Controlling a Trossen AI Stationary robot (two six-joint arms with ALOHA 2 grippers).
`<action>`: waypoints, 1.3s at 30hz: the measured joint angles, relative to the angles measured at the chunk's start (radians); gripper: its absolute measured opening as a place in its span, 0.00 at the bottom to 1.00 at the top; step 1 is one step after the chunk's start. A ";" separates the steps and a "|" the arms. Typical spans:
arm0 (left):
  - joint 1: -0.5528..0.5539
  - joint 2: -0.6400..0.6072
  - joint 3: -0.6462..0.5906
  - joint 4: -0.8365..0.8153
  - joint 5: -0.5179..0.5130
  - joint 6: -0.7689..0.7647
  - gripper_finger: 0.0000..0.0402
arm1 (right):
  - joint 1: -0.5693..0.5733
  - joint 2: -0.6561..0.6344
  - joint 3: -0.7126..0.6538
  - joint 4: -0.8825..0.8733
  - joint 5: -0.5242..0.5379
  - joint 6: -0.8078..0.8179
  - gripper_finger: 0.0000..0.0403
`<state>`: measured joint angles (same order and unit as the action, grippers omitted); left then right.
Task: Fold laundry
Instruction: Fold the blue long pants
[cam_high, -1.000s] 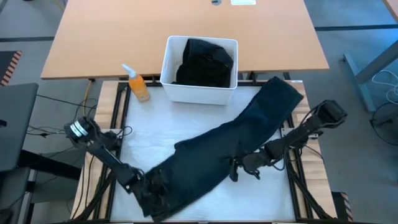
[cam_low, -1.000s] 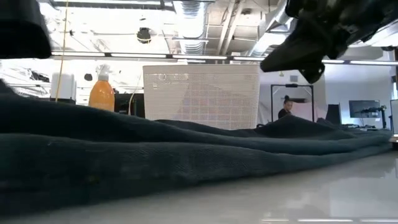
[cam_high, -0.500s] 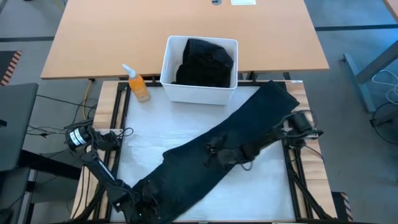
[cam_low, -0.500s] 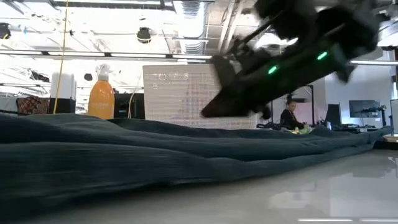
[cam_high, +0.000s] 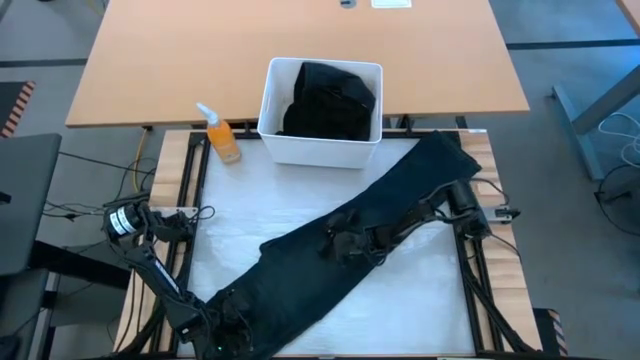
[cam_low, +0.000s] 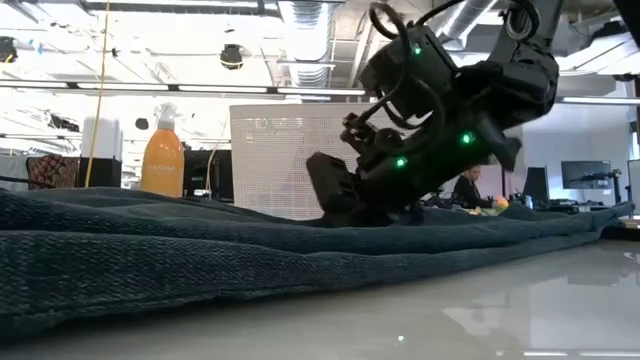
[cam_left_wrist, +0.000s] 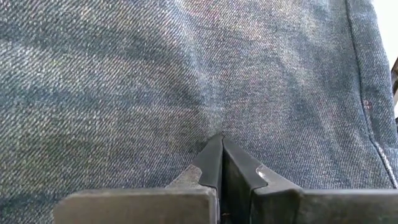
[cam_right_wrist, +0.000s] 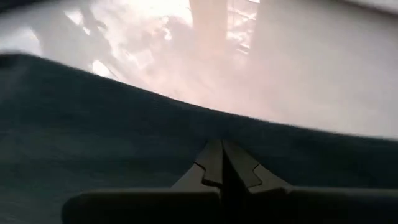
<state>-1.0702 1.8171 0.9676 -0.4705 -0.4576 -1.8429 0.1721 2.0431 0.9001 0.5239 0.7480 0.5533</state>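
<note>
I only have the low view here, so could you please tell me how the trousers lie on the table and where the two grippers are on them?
Observer: The trousers lie stretched in a diagonal band from the table's near left corner to its far right edge.
Operator: Which gripper is the one I see on the cloth?
Observer: That is the right gripper, shut, at the middle of the trousers.
Operator: And the left one?
Observer: The left gripper is shut too, resting on the denim at the near left end.
Operator: Anything inside the white bin?
Observer: Yes, the bin holds black clothing, and an orange spray bottle stands to its left.
</note>
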 joint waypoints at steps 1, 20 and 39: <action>0.000 -0.002 0.000 0.000 -0.004 0.007 0.00 | -0.001 -0.021 -0.002 0.001 0.011 -0.027 0.05; 0.381 -0.340 -0.102 -0.198 -0.219 0.729 0.00 | 0.250 -0.008 0.159 0.209 -0.141 -0.273 0.05; 0.610 -0.345 -0.320 -0.106 0.036 0.910 0.00 | 0.227 0.509 1.022 -0.267 -0.697 -0.380 0.05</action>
<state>-0.4601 1.4719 0.6479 -0.5765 -0.4215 -0.9329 0.3989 2.5519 1.9224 0.2570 0.0513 0.1731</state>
